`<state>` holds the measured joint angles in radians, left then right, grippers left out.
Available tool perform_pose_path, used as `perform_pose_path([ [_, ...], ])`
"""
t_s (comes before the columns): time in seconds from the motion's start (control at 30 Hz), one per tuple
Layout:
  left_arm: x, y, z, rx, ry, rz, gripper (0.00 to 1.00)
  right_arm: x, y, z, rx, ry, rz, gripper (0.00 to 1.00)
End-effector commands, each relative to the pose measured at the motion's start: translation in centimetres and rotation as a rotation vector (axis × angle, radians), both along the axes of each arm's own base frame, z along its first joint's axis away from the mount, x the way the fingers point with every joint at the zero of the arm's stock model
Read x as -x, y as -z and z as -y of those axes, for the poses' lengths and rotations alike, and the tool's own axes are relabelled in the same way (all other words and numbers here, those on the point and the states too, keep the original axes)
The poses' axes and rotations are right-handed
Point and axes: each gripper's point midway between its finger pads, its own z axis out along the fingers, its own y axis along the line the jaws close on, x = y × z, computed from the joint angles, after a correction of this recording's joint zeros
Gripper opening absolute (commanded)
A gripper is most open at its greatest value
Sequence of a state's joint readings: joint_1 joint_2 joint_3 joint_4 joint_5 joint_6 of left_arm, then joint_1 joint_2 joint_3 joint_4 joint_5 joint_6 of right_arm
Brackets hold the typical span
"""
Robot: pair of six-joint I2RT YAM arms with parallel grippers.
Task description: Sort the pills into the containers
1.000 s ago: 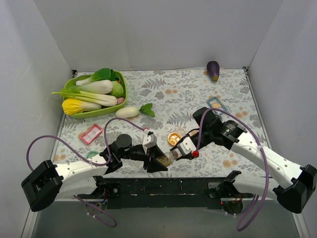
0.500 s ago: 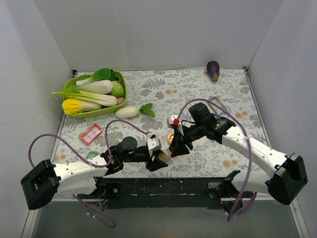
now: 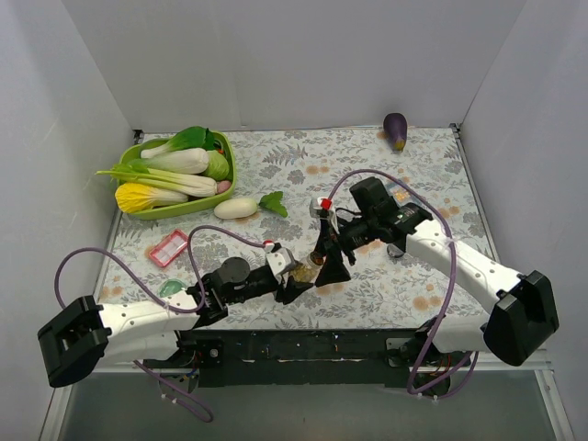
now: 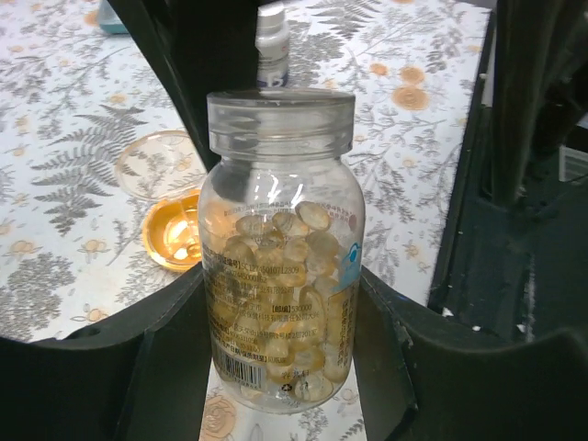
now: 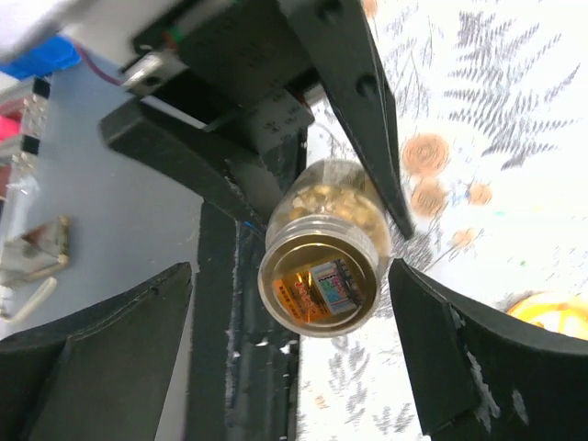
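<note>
Pill bottle [image 3: 300, 273] shows low at centre in top view, seemingly between left gripper [image 3: 292, 283] and right gripper [image 3: 325, 265]. Left wrist view: left gripper grasps the bottle's body; amber dish [image 4: 175, 241] lies just beside. Right wrist view: right gripper is spread wide around the cap, not touching.

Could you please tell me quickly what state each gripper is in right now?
Left gripper: closed on the pill bottle.
Right gripper: open, jaws spread on either side of the bottle's lid, not touching.
</note>
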<state>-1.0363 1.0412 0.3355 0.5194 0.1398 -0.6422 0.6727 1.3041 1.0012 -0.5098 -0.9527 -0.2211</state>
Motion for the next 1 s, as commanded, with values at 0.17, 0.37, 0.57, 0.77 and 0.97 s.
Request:
perform_pose_path([
  [0.17,4.5,-1.3,-0.2,0.083,0.193,-0.065,0.0,0.1,-5.3,1.9,-0.217,-0.265,0.548,0.96],
  [0.37,6.8,-2.1,0.2,0.108,0.312,-0.119,0.0,1.9,-6.2,2.7,-0.361,-0.495,0.865,0.97],
  [0.57,7.7,-2.1,0.8,0.115,0.372,-0.162,0.0,3.5,-6.1,1.5,-0.378,-0.609,0.942,0.93],
  [0.77,7.7,-2.4,1.1,0.121,0.384,-0.155,0.0,4.9,-4.5,1.5,-0.319,-0.693,0.893,0.79],
  [0.97,7.8,-2.6,1.2,0.127,0.392,-0.157,0.0,4.7,-3.0,1.5,-0.254,-0.696,0.879,0.68],
])
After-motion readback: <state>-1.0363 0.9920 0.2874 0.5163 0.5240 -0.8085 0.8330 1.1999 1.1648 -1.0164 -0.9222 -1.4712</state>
